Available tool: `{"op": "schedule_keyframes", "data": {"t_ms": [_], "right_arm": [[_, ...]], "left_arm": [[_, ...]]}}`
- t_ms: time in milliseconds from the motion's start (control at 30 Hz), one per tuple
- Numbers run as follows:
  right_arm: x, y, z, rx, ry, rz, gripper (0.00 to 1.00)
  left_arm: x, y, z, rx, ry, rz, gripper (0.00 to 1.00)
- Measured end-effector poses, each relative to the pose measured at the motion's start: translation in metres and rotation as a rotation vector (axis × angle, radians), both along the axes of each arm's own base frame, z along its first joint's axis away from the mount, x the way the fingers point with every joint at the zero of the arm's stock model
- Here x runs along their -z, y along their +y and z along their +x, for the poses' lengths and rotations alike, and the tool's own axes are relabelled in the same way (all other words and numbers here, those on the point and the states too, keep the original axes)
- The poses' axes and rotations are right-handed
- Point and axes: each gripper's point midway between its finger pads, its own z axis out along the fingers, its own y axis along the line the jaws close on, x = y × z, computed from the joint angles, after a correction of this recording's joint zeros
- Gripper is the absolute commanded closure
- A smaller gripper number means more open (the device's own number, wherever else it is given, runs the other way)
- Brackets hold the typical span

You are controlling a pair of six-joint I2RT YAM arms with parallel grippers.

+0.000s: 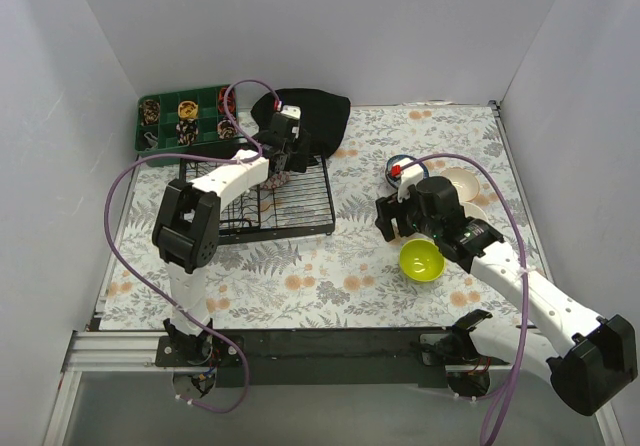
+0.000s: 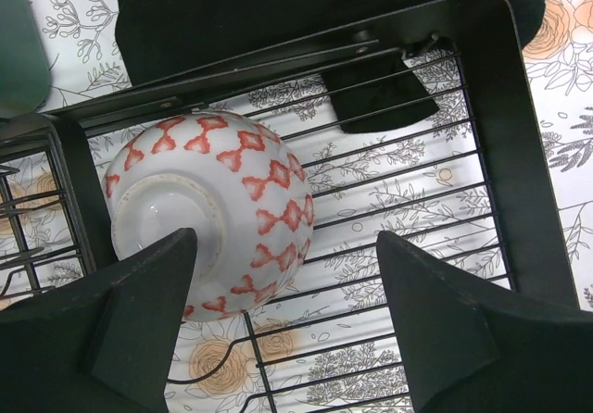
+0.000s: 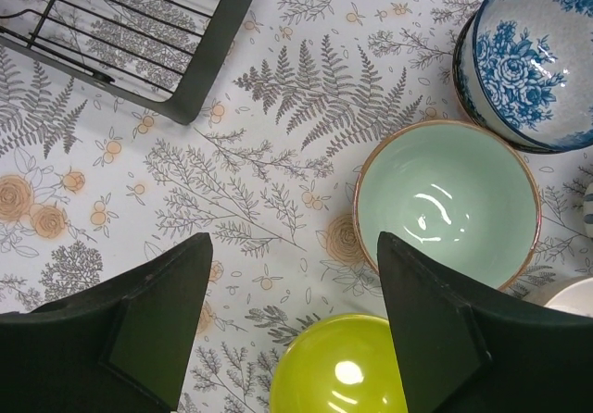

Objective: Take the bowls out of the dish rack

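Showing clearly only at left wrist: red-patterned bowl [image 2: 255,191] between spread left fingers [image 2: 120,339]; right fingers [image 3: 139,330] spread too.

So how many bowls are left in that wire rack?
1: a red-patterned bowl, tipped over near the rack's far edge, under the left gripper. The arm covers part of the rack, so more may be hidden.

Enclosure: plain pale walls on three sides, namely back wall [image 1: 320,26], left wall [image 1: 50,116] and right wall [image 1: 590,86], all unmarked. The table is covered by a white cloth [image 1: 300,276] printed with grey ferns and orange flowers. A black strip [image 1: 330,358] runs along the near edge, with an aluminium rail [image 1: 110,351] at its left end. Grey floor [image 1: 330,421] below. Lighting is even, shadows soft.
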Motion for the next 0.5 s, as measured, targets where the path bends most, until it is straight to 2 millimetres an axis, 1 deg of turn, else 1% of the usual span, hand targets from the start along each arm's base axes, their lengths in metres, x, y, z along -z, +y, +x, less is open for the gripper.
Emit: {"op": "schedule_keyframes", "data": {"t_ms": [167, 233, 300, 400, 467, 500], "right_arm": [[0.004, -0.004, -0.002, 0.000, -0.004, -0.015, 0.20], [0.005, -0.004, -0.002, 0.001, -0.005, -0.017, 0.20], [0.005, -0.004, -0.002, 0.001, -0.006, -0.017, 0.21], [0.005, -0.004, -0.002, 0.000, -0.006, -0.018, 0.21], [0.005, -0.003, -0.002, -0.005, -0.005, -0.017, 0.21], [0.006, -0.002, -0.002, -0.008, -0.002, -0.017, 0.21]], "left_arm": [[0.000, -0.008, -0.002, 0.010, 0.016, -0.046, 0.25], [-0.001, -0.014, -0.003, 0.020, 0.020, -0.067, 0.24], [-0.002, -0.022, -0.006, 0.039, 0.025, -0.084, 0.24], [-0.004, -0.043, -0.014, 0.089, 0.034, -0.107, 0.22], [-0.005, -0.058, -0.021, 0.128, 0.043, -0.124, 0.19], [-0.005, -0.063, -0.023, 0.139, 0.045, -0.128, 0.17]]}}
